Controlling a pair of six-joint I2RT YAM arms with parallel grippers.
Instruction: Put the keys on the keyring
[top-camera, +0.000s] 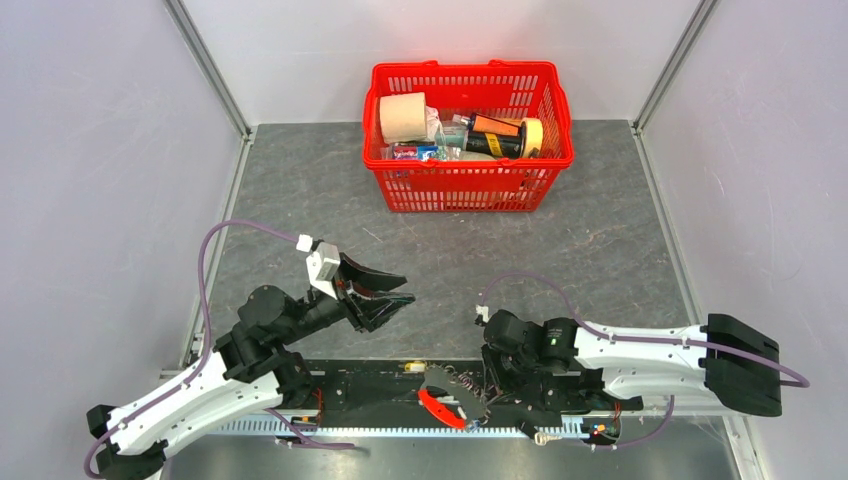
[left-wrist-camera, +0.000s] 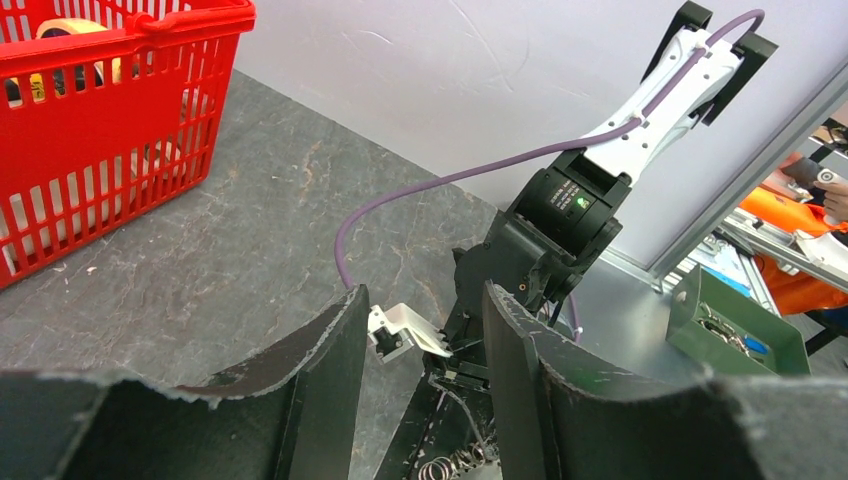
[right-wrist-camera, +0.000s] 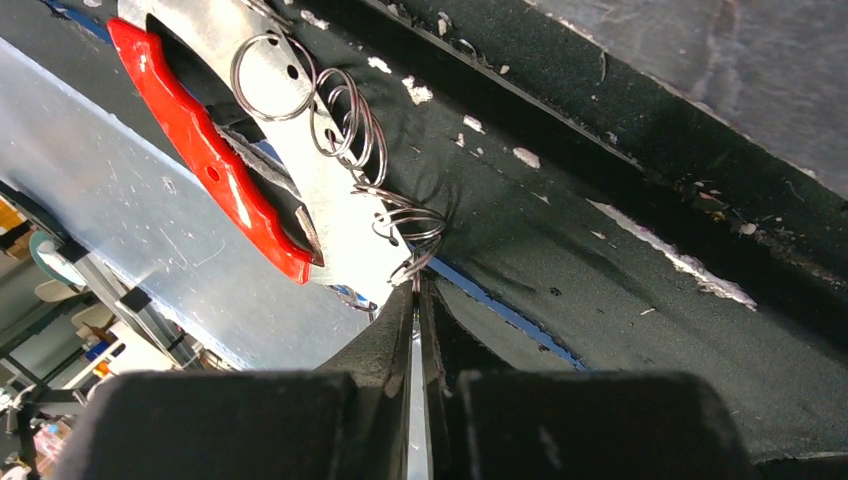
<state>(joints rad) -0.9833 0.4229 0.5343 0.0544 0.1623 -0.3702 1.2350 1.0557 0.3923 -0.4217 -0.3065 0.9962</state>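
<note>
Closest to the arms' edge, a small pale key lies on the silvery metal strip, right of centre and well apart from everything else. I can't make out its head colour.

Just behind that, the keyring sits on the black base plate between the two arm bases. Its red strap is at the near-left end, and the silvery coil stretches away from it towards the right arm. A little brass piece lies just left of the coil, but I can't tell if it's joined on.

The right gripper is down at the far-right end of that coil. Its fingers are clenched almost together with just a thin slit between them, and the last loop of wire runs right into their tips. In the wrist view that looks like a pinch on the coil's end. From the top view, the right gripper is mostly lost in the dark hardware.

A bit further out and to the left, the left gripper hangs above the grey table. Its fingers are spread and released, with nothing between them, and they point across at the right arm.

Way at the far side, around the middle, there's a red basket holding a paper roll, a tape roll and other odds and ends.
</note>
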